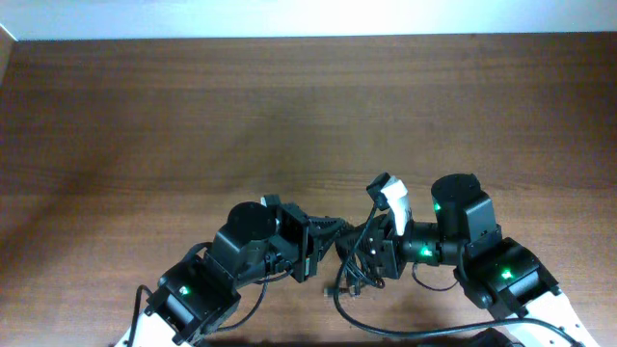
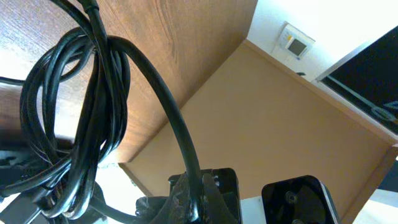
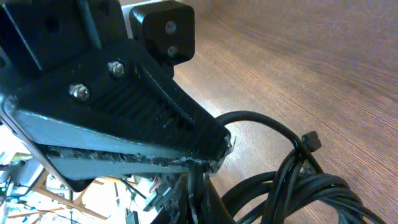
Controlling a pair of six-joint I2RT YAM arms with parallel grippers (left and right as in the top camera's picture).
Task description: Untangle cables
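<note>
The black cables (image 1: 352, 258) hang as a looped bundle between my two grippers, well above the wooden table (image 1: 193, 106). My left gripper (image 1: 316, 246) is shut on one strand; in the left wrist view the strand runs from the coiled bundle (image 2: 68, 118) down into the jaws (image 2: 202, 193). My right gripper (image 1: 374, 249) is shut on another strand, seen pinched between its jaws (image 3: 196, 180). The rest of the bundle (image 3: 305, 190) loops to the right, with a small plug (image 3: 310, 140) on it. A white-tipped piece (image 1: 393, 198) sticks up by the right gripper.
Both arms crowd the near edge of the table, with their jaws facing each other and nearly touching. A thicker black cable (image 1: 386, 328) trails along the front edge under the right arm. A light wall (image 1: 308, 17) bounds the far side.
</note>
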